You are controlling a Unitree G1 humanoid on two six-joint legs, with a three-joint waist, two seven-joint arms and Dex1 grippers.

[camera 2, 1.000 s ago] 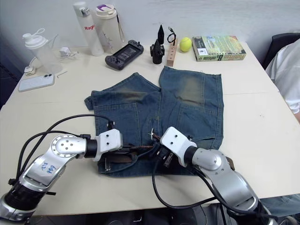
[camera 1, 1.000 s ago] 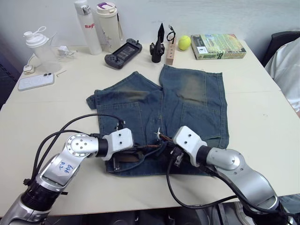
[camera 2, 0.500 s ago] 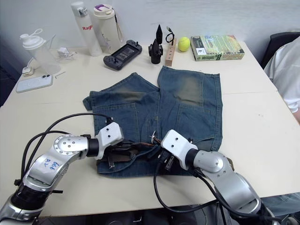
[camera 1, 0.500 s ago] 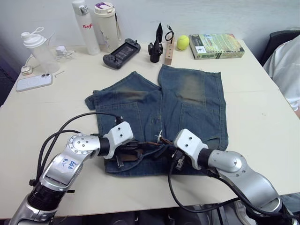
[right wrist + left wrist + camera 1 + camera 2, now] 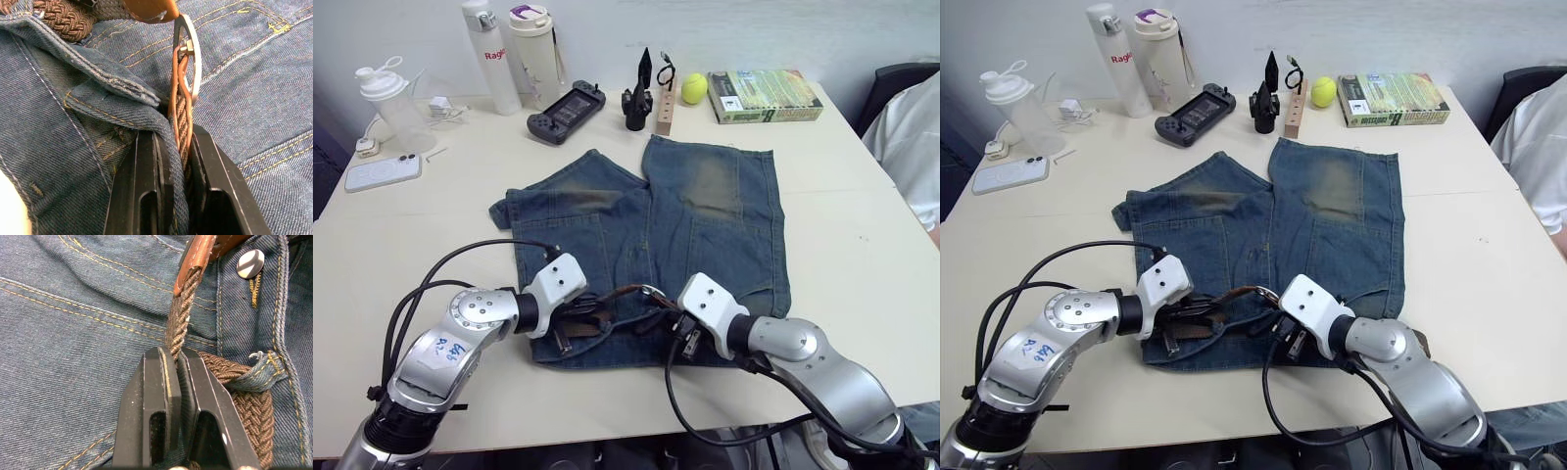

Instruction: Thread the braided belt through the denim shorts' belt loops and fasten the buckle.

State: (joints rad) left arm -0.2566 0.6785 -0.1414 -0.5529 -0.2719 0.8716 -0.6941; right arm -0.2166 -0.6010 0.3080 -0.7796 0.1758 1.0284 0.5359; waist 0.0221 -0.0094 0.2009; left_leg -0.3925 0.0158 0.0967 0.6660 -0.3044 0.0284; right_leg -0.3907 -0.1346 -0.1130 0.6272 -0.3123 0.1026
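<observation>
We hold the braided belt (image 5: 178, 328) at the denim shorts' (image 5: 705, 215) waistband, near the desk's (image 5: 862, 255) front edge. Left fingers (image 5: 159, 396) pinch the weave below its tan tip; right fingers (image 5: 146, 181) pinch the strap behind the buckle (image 5: 188, 58). It looks limp and light, best gripped close to both ends.

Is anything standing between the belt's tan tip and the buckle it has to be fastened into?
Nothing visible does. The left gripper pinches the braided belt just behind its tan tip, the right gripper holds the strap at the buckle, with only denim shorts under them.
</observation>
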